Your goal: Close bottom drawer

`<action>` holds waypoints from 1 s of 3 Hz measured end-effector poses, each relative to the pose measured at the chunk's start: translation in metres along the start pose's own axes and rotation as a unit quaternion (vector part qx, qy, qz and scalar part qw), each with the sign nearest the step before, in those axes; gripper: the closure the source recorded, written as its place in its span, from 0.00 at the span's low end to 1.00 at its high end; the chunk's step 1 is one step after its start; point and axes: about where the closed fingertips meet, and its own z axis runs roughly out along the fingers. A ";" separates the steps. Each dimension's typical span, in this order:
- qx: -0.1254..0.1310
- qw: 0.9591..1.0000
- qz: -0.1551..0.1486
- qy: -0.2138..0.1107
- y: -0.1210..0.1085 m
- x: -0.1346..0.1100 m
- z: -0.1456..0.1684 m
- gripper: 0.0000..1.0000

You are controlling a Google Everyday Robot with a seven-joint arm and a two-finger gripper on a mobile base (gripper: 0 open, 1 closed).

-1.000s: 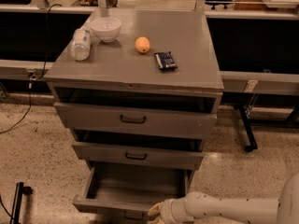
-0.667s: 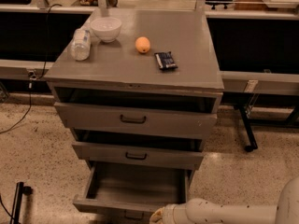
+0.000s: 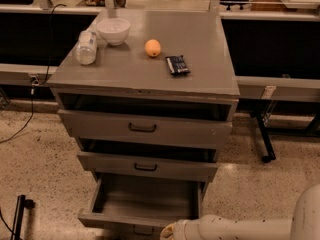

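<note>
Almost none of the closing was done at this moment, by my judgement. Your gripper was at the lower edge of the view, just at the front of the bottom drawer, a little right of its middle. How wide it stood I could not tell, and also not whether it touched the front. The arm reached in from the right. The bottom drawer was pulled far out of the cabinet, so that you could look into its deep grey box. Above it the middle drawer and the top drawer were each out a little too. What was left for you was the whole push, straight inward, until the front sat level with the cabinet.
</note>
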 end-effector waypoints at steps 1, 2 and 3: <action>0.033 0.999 0.003 -0.010 -0.005 0.010 0.008 1.00; 0.071 0.997 0.006 -0.043 -0.008 0.029 0.018 1.00; 0.071 0.995 0.010 -0.073 -0.005 0.047 0.025 1.00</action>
